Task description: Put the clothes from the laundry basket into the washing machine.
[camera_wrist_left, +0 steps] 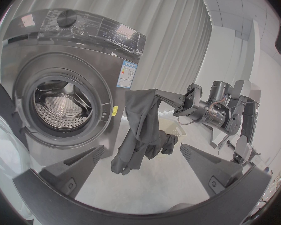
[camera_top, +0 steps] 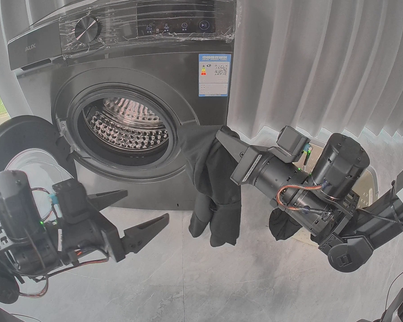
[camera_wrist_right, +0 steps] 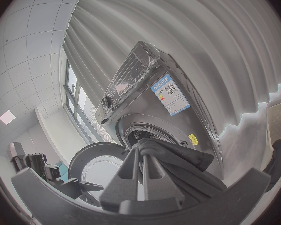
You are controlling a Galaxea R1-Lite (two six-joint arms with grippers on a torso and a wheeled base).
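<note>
As the door (camera_top: pixel 22 135) of the washing machine (camera_top: pixel 134 70) stands open, right claw (camera_top: pixel 223 136) pinches the black garment (camera_top: pixel 216 188) by its top so it hangs free right of the drum (camera_top: pixel 125 126), likely for clean feed-in; left claw (camera_top: pixel 145 207) spread, low by the door.

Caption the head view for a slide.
Right gripper holds a black garment beside the open washing machine; left gripper open.

Blue energy label (camera_top: pixel 214 74) with QR code on washing machine (camera_top: pixel 165 68) front, small print unreadable

white pleated curtain (camera_top: pixel 322 45) behind, grey marbled floor (camera_top: pixel 210 282) (glossy)
</note>
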